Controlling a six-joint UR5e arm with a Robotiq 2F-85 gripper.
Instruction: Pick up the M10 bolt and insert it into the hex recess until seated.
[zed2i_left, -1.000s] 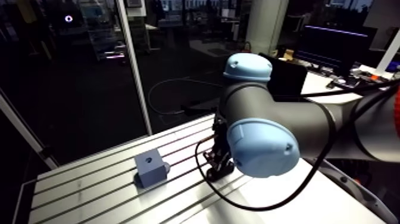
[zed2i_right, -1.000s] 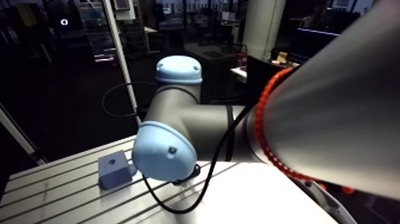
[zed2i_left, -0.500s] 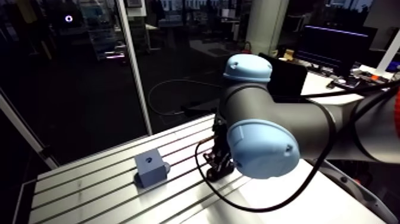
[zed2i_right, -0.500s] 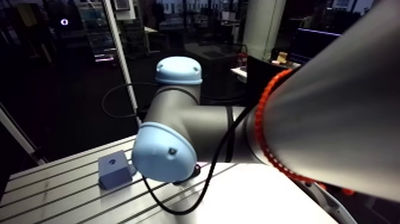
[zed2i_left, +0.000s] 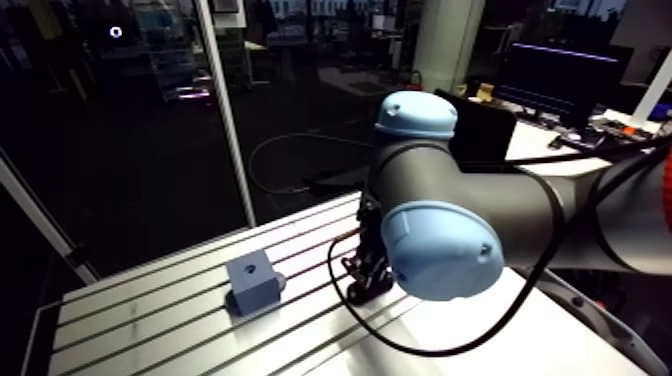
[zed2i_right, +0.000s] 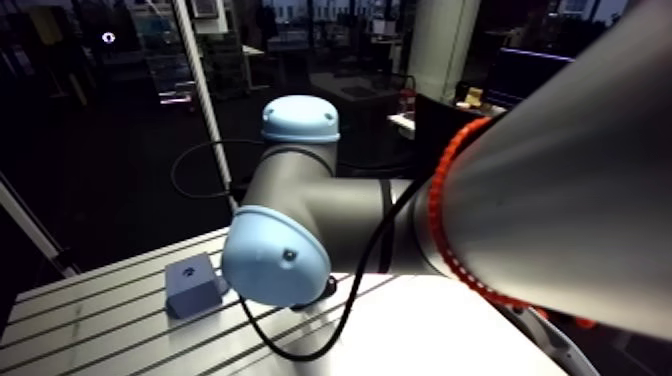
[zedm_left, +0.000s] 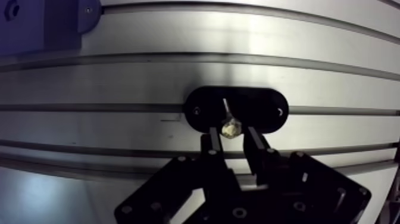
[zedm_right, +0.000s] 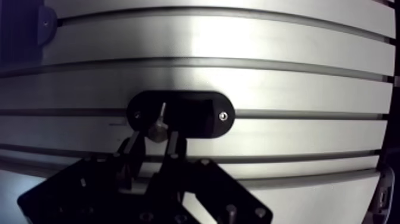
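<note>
My hand (zedm_left: 230, 136) hangs low over the table (zed2i_left: 150, 320), above a plate (zedm_left: 262, 107) lying flat across one of the table's slots. The bolt (zedm_left: 230, 127) stands at the plate's middle, at my hand's tip. A block (zed2i_left: 251, 282) sits on the table, apart, left of my hand in the arm view.

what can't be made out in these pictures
- The bolt below its head: wrist view, lost in the black holder.
- Whether the hand grips the bolt: wrist view, contact too small to judge.
- Recess shape in the grey block: arm view, too small; wrist view, block cut off by the edge.
- The hand in the arm view: dark, partly behind the blue-capped joint.
</note>
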